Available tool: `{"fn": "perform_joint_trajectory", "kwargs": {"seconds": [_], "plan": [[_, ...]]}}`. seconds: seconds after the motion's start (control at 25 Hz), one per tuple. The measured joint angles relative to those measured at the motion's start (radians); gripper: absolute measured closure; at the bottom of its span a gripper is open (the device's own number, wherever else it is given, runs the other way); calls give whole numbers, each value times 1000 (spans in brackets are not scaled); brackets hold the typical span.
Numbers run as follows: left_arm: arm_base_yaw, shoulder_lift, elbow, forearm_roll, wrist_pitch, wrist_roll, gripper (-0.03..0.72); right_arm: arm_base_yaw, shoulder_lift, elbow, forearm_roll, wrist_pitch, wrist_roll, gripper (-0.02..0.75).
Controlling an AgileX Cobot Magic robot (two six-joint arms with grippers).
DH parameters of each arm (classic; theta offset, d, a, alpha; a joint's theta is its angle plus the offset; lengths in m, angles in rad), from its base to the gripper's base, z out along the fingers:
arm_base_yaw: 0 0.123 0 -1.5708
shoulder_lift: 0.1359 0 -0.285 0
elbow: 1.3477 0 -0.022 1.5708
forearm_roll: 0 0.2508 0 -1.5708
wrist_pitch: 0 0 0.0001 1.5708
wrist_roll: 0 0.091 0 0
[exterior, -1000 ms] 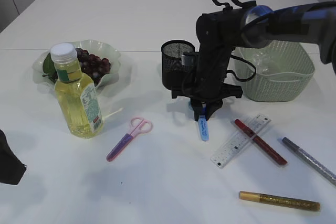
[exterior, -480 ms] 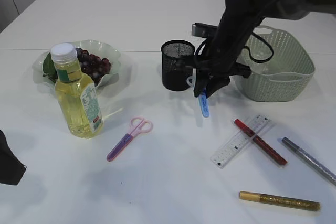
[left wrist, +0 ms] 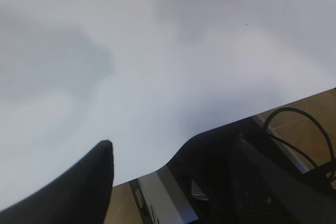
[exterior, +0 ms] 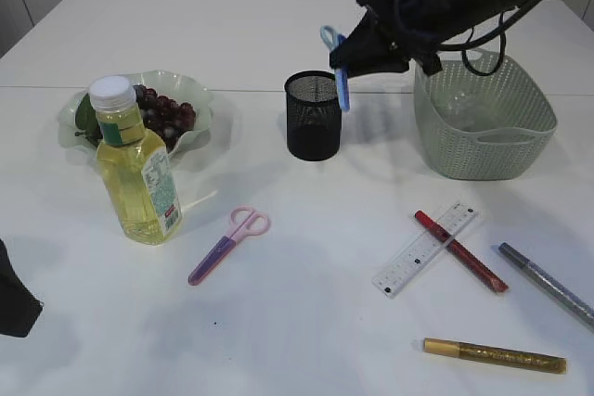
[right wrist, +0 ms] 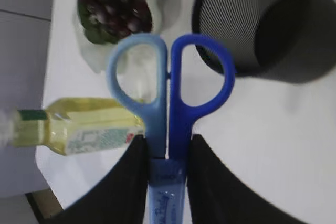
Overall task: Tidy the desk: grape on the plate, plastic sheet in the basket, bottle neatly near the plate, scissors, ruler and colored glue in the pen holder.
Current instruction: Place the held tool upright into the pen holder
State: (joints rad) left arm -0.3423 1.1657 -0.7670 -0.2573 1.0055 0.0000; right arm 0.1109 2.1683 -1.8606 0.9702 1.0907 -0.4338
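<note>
My right gripper (exterior: 353, 53) is shut on the blue scissors (exterior: 341, 70) and holds them in the air just above the right rim of the black mesh pen holder (exterior: 314, 118). In the right wrist view the jaws (right wrist: 167, 142) clamp the scissors (right wrist: 168, 87) below the handles, with the pen holder (right wrist: 252, 19) beyond. Pink scissors (exterior: 229, 244), a clear ruler (exterior: 425, 249) and red (exterior: 460, 250), silver (exterior: 548, 283) and gold (exterior: 494, 356) glue pens lie on the table. The bottle (exterior: 135, 166) stands by the plate (exterior: 200, 104) of grapes (exterior: 162, 113). My left gripper (exterior: 14, 294) is open and empty at the front left edge.
A pale green basket (exterior: 483, 150) with a clear plastic sheet (exterior: 464, 108) in it stands right of the pen holder. The left wrist view shows bare white table (left wrist: 157, 51) and the robot's base beyond the table edge.
My right gripper has lifted the blue scissors off the table, swung up and back, and now holds them above the pen holder. The left arm has stayed put.
</note>
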Motion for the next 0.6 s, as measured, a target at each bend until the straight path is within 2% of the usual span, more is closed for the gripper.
{"fn": "perform_joint_trajectory", "kwargs": {"seconds": [0.08, 0.36, 0.6], "plan": [[0, 0, 0, 0, 11, 0, 183, -14, 0, 0, 92, -37, -107, 543], [0, 0, 0, -2, 50, 0, 194, -18, 0, 0, 259, -166, -424, 543], [0, 0, 0, -9, 52, 0, 195, -18, 46, 0, 454, -201, -697, 543]]}}
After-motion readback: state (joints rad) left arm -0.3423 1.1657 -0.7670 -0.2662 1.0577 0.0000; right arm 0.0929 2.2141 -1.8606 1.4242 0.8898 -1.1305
